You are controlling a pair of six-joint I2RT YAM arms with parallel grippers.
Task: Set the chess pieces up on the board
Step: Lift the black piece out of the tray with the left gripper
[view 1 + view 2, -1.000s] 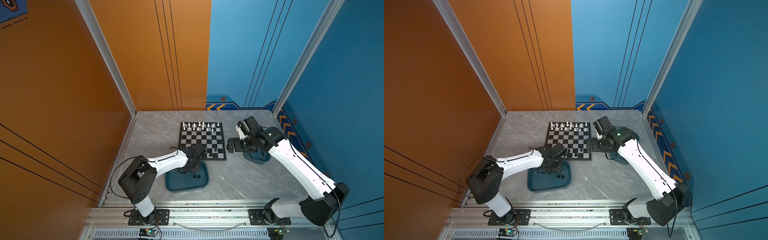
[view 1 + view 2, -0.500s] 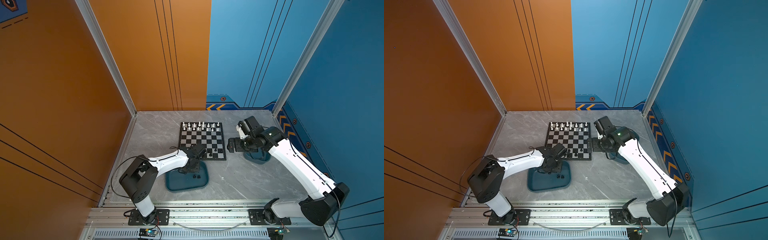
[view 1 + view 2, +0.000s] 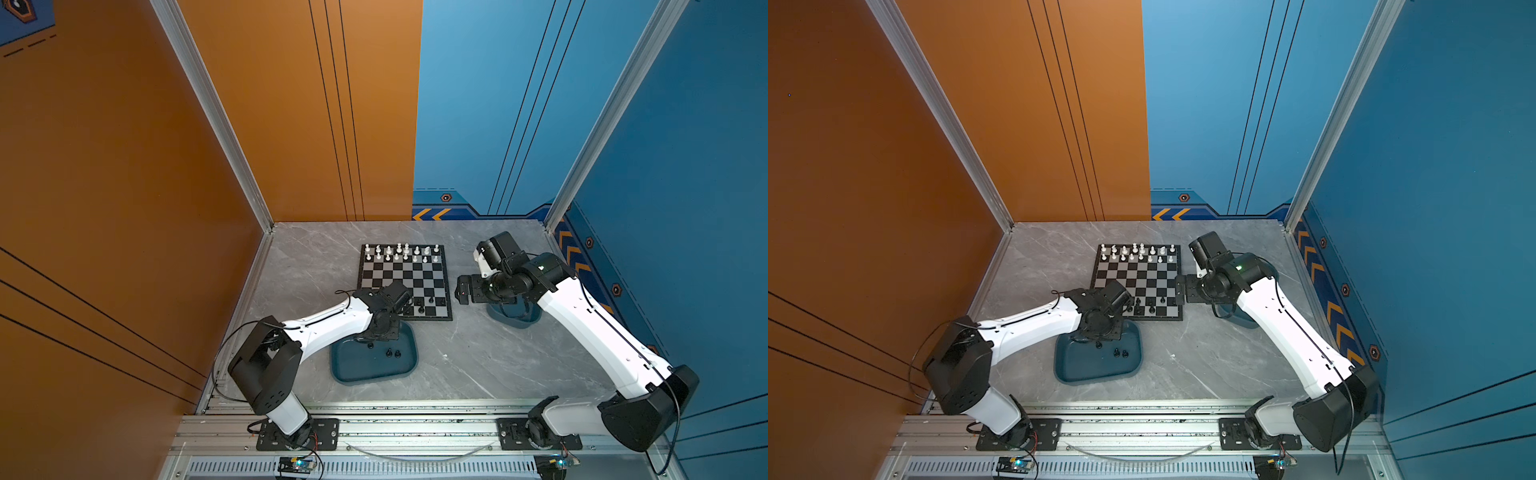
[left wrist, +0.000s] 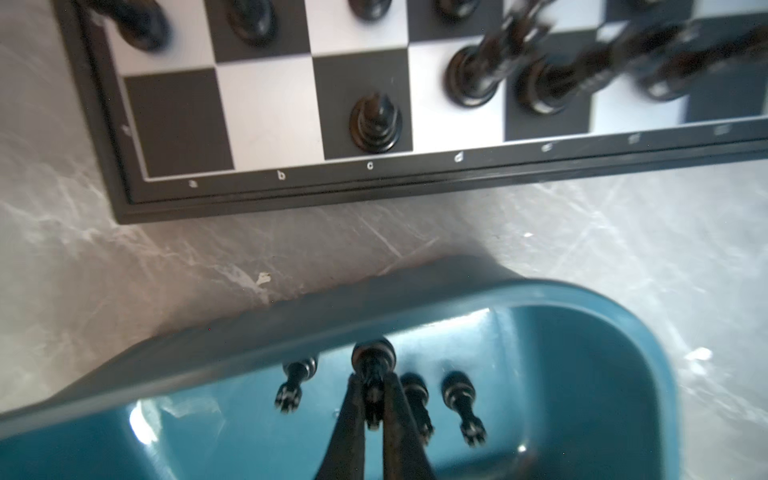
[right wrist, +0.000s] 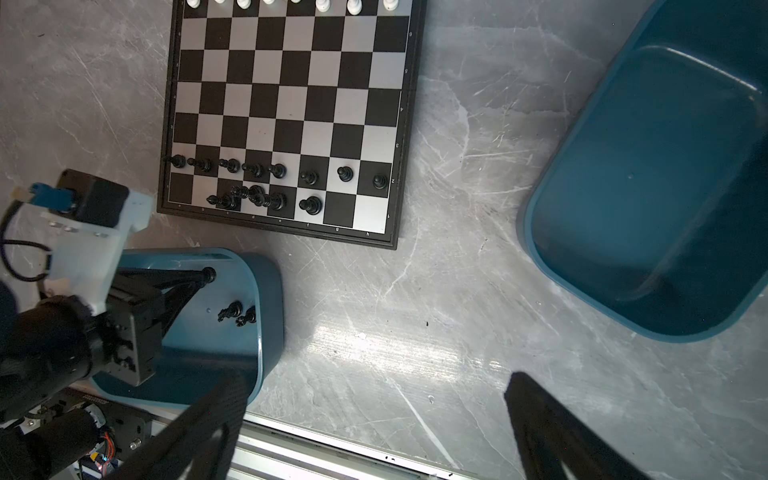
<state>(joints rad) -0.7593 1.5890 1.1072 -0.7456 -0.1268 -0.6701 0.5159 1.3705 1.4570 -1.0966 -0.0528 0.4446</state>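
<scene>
**Hazards.** Nearest, in the teal tray [image 3: 365, 368], the held piece [image 4: 372, 355] is gripped on a thin, glossy stem. It could twist or slip out on the lift if the pinch sits off-centre. Other loose black pieces [image 4: 462, 399] stand just beside it, so a sideways pull could topple them. The tray wall rises between the grip and the board [image 3: 405, 282], and a low carry could clip the piece against it. Beyond, the board's near rank is crowded around its middle files with black pieces [image 5: 266, 199]. The two corner squares on the left arm's side show bare. Setting down there brings the fingers close to standing neighbours, which a small bump could knock over.

**Tools.** The left tool [image 4: 372, 378] is down inside the near tray, pressed together on the black piece's stem, with nothing else seen in contact. The right tool [image 5: 376, 380] is spread wide and holds nothing. It hangs over bare table [image 5: 415, 291] beside the board, with a second teal tray [image 5: 648, 187] under its arm; no pieces are visible in that tray.

**Task items.** Black pawns fill the second near row. White pieces [image 3: 401, 253] occupy the two far rows.
</scene>
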